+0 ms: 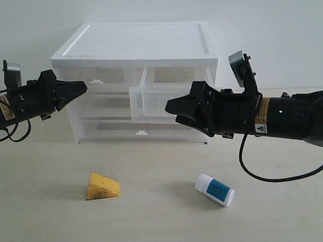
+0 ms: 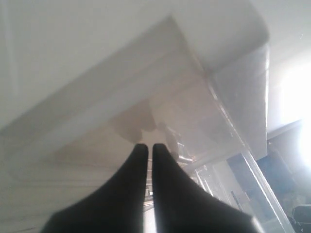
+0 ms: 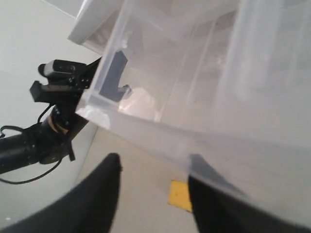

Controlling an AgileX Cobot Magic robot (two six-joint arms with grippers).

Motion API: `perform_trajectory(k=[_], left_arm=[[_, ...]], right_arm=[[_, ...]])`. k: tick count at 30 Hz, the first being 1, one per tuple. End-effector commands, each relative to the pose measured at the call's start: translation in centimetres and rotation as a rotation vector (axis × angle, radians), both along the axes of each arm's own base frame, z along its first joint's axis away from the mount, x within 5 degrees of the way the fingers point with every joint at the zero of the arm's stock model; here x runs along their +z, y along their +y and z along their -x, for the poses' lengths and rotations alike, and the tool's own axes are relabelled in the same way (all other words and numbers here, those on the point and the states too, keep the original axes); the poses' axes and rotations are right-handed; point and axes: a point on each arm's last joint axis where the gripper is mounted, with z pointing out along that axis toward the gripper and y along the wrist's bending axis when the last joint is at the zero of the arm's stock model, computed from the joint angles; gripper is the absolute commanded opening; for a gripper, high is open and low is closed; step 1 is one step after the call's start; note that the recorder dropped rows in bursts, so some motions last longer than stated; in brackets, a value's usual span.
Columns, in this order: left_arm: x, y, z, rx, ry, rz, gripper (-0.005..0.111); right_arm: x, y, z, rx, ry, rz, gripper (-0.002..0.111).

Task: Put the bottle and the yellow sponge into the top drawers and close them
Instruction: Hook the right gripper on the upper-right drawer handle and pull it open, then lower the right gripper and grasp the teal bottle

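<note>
Contents of the table [image 1: 161,222], front to back.

1. Yellow sponge [image 1: 102,186]. A wedge lying on the table at the front left, thin edge to the right, with nothing touching it. It also shows as a yellow patch in the right wrist view [image 3: 181,195].

2. Bottle [image 1: 215,189]. White with a blue label, it lies on its side at the front right. Its long axis runs diagonally, cap toward the cabinet and the left, base toward the front right. It is well apart from the sponge.

3. Right gripper [image 1: 169,107] [image 3: 153,162]. It hangs above and behind the bottle with its fingers partly open at the front of the top right drawer [image 1: 151,101]. One finger appears through the clear wall; I cannot tell whether it touches. It carries nothing.

4. Left gripper [image 1: 83,86] [image 2: 149,150]. The fingers are pressed almost together with only a slit between them, and nothing is held. The tips are just beside the white handle [image 1: 96,80] of the top left drawer [image 1: 113,76].

5. Cabinet [image 1: 136,45]. The top right drawer stands pulled out and empty. The top left drawer is flush and closed.

Bearing for the next move: the bottle lies below the right gripper and toward the front, so that arm is the nearer one. A grasp would best cross the bottle's diagonal axis. The sponge falls to the left arm, once its drawer is open.
</note>
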Motion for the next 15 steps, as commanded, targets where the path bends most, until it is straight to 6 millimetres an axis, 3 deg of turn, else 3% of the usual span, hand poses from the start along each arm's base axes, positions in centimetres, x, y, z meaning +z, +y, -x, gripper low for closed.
perform_trajectory(k=[1, 5, 15], left_arm=[[0.2, 0.7, -0.9, 0.097, 0.009, 0.011, 0.004], [0.2, 0.7, -0.9, 0.097, 0.009, 0.011, 0.004], [0.2, 0.6, -0.9, 0.095, 0.009, 0.009, 0.004]], right_arm=[[0.5, 0.5, 1.4, 0.149, 0.011, -0.02, 0.069], [-0.3, 0.7, 3.2, 0.345, 0.086, 0.061, 0.068], [-1.9, 0.1, 4.6, 0.47, 0.183, 0.23, 0.069]])
